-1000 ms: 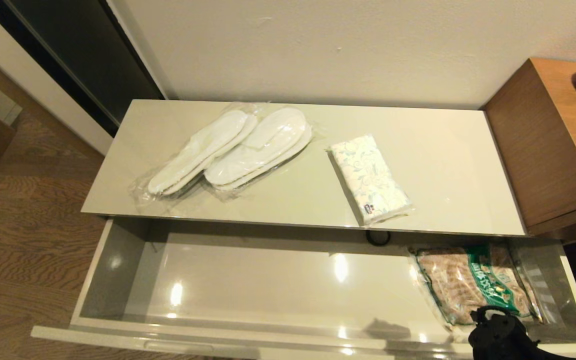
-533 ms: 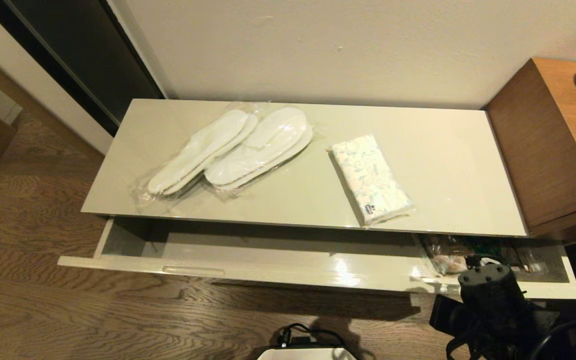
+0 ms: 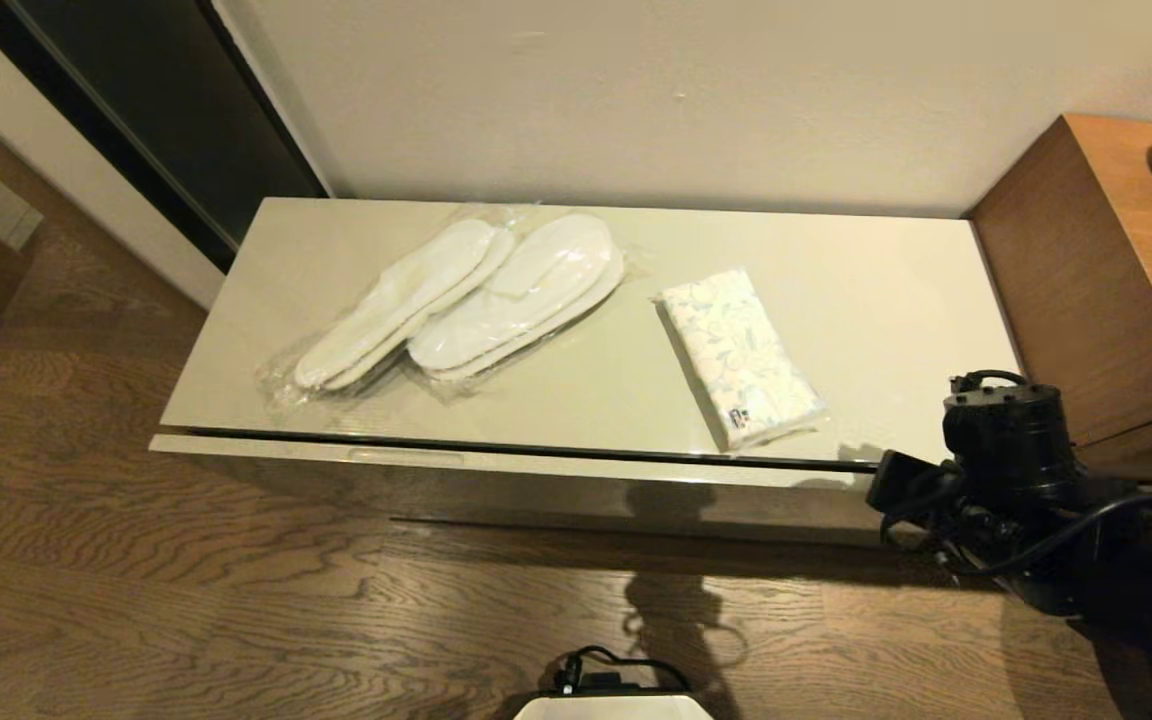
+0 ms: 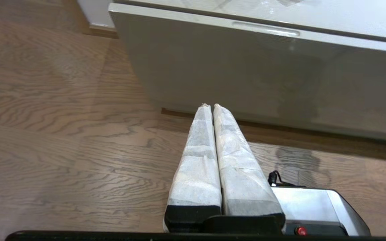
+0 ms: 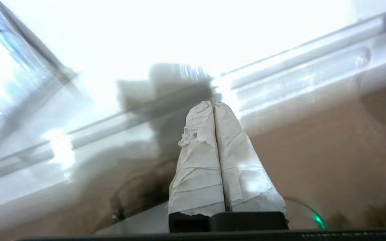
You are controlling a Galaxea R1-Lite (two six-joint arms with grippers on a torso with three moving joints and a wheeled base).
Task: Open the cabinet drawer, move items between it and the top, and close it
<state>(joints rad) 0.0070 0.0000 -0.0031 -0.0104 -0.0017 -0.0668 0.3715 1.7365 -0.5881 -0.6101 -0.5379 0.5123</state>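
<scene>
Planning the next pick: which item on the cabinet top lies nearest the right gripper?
The white leaf-print tissue pack; the clear-wrapped white slippers lie farther left.

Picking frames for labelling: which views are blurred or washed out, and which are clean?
Right wrist view: motion-smeared, overexposed across the cabinet, only the shut right gripper sharp. Head view: crisp, soft sheen on the top. Left wrist view: sharp, the left gripper shut, faint shadow on the cabinet drawer.

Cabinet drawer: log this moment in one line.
cabinet drawer shut | slippers, tissue pack on top | right gripper shut, by drawer front
</scene>
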